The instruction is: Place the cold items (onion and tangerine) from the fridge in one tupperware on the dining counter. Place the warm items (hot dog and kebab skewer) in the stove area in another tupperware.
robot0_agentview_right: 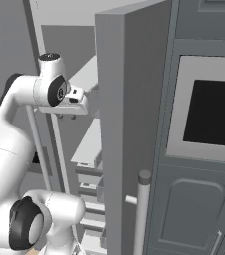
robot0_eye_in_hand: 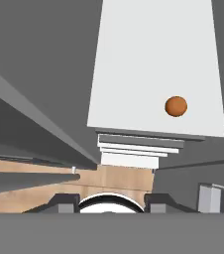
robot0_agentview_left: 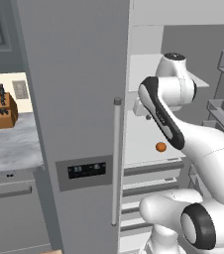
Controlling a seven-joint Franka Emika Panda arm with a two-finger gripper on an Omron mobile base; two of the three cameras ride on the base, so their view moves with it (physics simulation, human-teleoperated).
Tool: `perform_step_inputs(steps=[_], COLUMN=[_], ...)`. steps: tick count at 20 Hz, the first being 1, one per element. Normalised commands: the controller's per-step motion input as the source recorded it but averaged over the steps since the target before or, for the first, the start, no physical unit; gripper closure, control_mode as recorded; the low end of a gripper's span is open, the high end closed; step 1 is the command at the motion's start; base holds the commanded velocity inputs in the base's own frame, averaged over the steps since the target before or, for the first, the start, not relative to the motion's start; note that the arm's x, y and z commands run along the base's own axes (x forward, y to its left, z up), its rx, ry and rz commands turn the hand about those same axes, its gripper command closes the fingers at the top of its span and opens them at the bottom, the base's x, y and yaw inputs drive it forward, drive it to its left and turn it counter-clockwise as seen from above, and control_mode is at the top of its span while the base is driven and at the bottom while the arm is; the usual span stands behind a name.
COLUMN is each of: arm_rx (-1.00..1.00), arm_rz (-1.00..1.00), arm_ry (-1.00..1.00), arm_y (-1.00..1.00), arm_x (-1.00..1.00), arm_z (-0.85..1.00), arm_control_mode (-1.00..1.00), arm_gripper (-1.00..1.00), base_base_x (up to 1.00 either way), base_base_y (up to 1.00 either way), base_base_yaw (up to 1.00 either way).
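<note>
while jaws hover, tangerine (robot0_eye_in_hand: 176, 106) on shelf (robot0_eye_in_hand: 134, 74)

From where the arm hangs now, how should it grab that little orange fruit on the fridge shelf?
The tangerine is a small round ball lying alone on the flat white shelf. Probably best from straight above, fingers closing across its widest middle, since the shelf around it is bare.

Sitting alone on a white fridge shelf (robot0_agentview_left: 143, 149), near its front edge: a small round orange tangerine (robot0_agentview_left: 160, 147), untouched.
</note>
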Motion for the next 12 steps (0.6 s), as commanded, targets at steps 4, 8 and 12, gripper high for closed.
perform_step_inputs(steps=[4, 8, 12], arm_rx=[0.05, 0.03, 0.0], arm_rz=[-0.06, -0.22, -0.44], arm_ry=[-0.16, -0.37, -0.25], arm_y=[-0.13, -0.32, -0.29], arm_x=[-0.09, -0.31, -0.14], arm_z=[0.06, 0.29, 0.29], arm_control_mode=[-1.0, -1.0, -1.0], arm_gripper=[-1.0, -1.0, -1.0], base_base_x=[0.0, 0.0, 0.0], base_base_y=[0.0, 0.0, 0.0], base_base_yaw=[0.0, 0.0, 0.0])
